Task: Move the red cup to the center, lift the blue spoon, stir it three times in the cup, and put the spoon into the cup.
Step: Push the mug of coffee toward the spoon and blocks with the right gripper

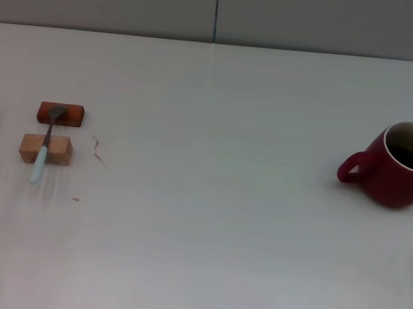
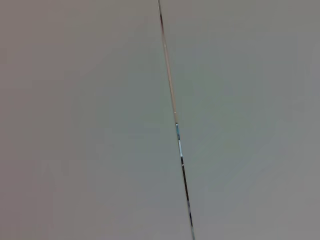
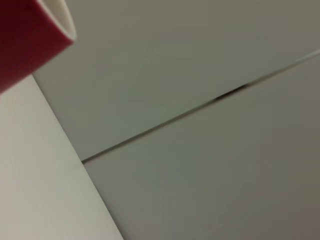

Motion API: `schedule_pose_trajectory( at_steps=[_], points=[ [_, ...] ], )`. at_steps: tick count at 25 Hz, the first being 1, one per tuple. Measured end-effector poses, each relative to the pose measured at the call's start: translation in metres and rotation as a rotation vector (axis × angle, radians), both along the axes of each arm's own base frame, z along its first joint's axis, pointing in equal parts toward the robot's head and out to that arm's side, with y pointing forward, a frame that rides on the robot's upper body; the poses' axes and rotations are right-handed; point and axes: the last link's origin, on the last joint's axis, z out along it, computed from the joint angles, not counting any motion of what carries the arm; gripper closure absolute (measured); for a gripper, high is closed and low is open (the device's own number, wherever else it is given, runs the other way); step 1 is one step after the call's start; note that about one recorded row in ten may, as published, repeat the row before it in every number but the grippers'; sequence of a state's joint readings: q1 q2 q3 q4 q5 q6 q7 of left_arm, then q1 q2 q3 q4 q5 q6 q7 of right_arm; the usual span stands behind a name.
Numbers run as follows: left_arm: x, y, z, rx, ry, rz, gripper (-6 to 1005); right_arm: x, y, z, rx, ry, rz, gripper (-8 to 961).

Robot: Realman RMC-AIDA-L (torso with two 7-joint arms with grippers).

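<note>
- Right now, operator, your red cup [image 1: 399, 165] stands upright at the far right of the white worktop [image 1: 214, 235], its loop handle pointing toward the middle and its dark inside ringed by a thin pale rim.
- You can see a corner of that cup's red wall and pale rim again in the right wrist view [image 3: 30, 35], filling one corner of the picture, so the right arm's camera sits close beside the cup.
- Your blue spoon [image 1: 46, 144] lies well apart from the cup, at the far left of the worktop.
- Its grey bowl rests on the darker reddish wooden block [image 1: 61, 114], its stem crosses the paler wooden block [image 1: 45, 149], and its light-blue handle runs past that block toward you, the tip down near the worktop.
- You will find the middle of the worktop between cup and spoon bare white.
- A thin reddish squiggle [image 1: 99, 151] and a tiny speck [image 1: 76, 199] mark the surface just beside the blocks.
- Neither arm shows in the head view, so you cannot judge their pose from it.
- Your left wrist view shows only the grey wall panels [image 2: 90, 125] and the thin seam [image 2: 176, 125] between them.
- No fingers appear in any view, so you cannot tell whether either pair is spread or pressed together, nor what they touch.
</note>
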State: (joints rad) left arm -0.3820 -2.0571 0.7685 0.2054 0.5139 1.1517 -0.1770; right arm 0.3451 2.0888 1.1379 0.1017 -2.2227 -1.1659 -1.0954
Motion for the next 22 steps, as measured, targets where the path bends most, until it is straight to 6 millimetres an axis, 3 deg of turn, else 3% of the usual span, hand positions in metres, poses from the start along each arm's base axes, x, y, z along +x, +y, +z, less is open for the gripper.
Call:
schedule_pose_trajectory(
  at_steps=[22],
  points=[
    [-0.002,-0.004,0.002,0.015,-0.006,0.004,157,-0.025,-0.006,-0.039,-0.199,-0.073,0.136,916]
  ],
)
